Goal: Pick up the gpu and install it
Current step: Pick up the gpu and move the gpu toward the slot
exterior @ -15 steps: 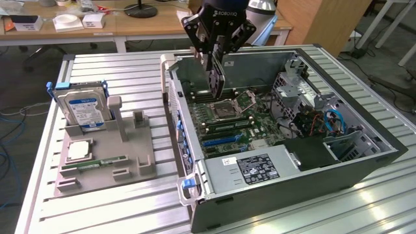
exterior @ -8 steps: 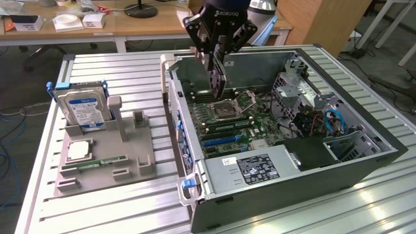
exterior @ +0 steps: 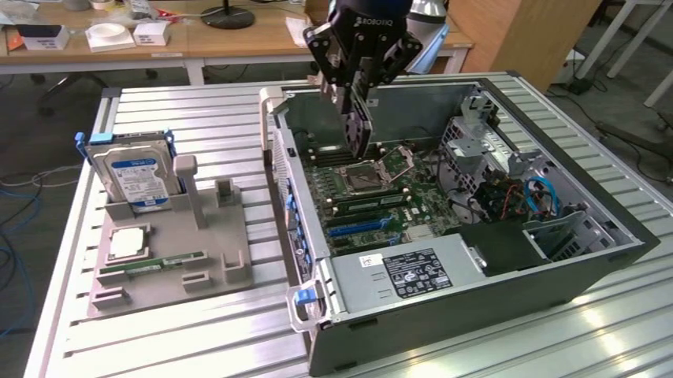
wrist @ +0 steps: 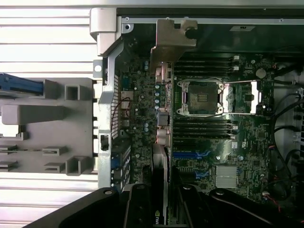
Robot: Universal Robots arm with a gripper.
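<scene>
Slatted metal table (exterior: 189, 323), open computer case (exterior: 589, 268), gripper (exterior: 355, 90) pinching gpu (exterior: 361, 134) upright above motherboard (exterior: 405, 169)

Ribbed bare-metal table (exterior: 189, 110); matt grey plastic fixture (exterior: 226, 260) at 9 o'clock of the dull sheet-metal case (exterior: 474, 315); gpu (exterior: 360, 132) with dark board and silvery metal end.

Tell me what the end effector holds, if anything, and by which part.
The end effector holds the gpu by its upper edge, hanging it over the open computer case.
</scene>
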